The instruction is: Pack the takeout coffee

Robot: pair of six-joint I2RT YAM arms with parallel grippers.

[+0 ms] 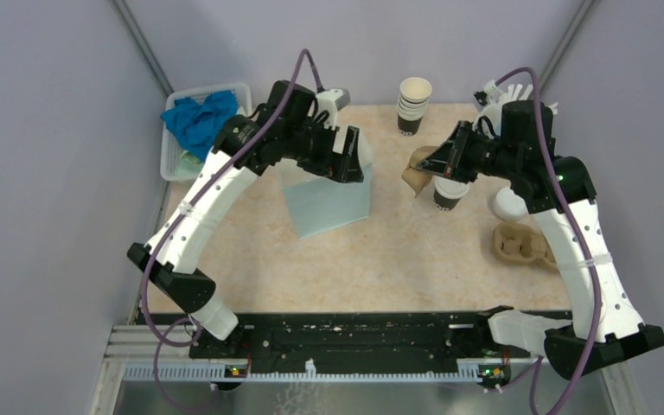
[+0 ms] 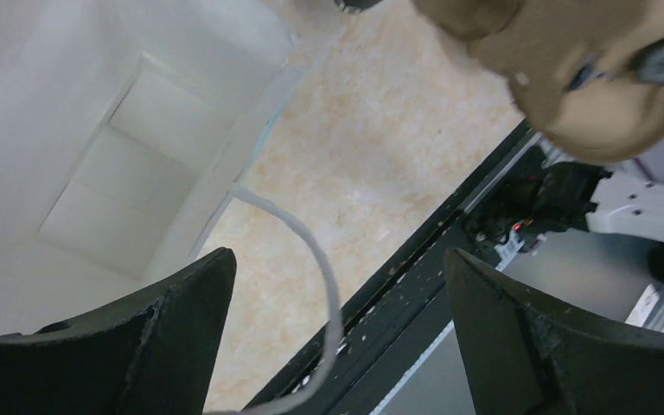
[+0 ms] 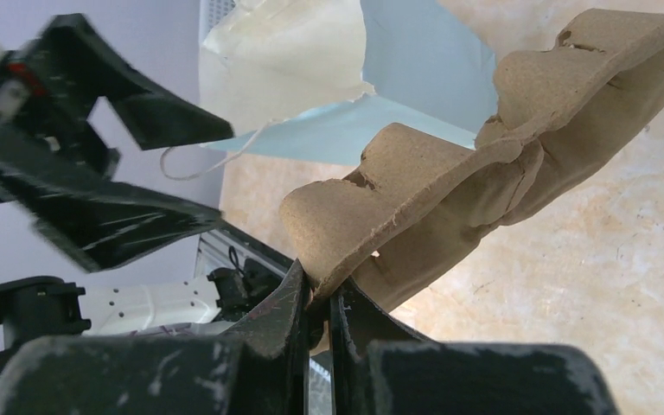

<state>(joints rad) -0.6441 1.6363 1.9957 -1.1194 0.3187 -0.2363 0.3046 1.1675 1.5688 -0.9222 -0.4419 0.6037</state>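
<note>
On the beige marbled table (image 1: pixel 380 259) we see a light blue paper bag (image 1: pixel 328 207), our left claw (image 2: pixel 337 268) gaping wide and empty at its mouth. Our right claw (image 3: pixel 320 298) pinches the edge of a brown moulded-pulp cup carrier (image 3: pixel 484 164). The small dark brown, white-lidded takeout coffee (image 1: pixel 449 192) stands just beneath that right claw, apart from the bag.

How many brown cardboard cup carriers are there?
2. One carrier is pinched in the right jaws; the other carrier lies at right on the table. Others may be hidden.
</note>
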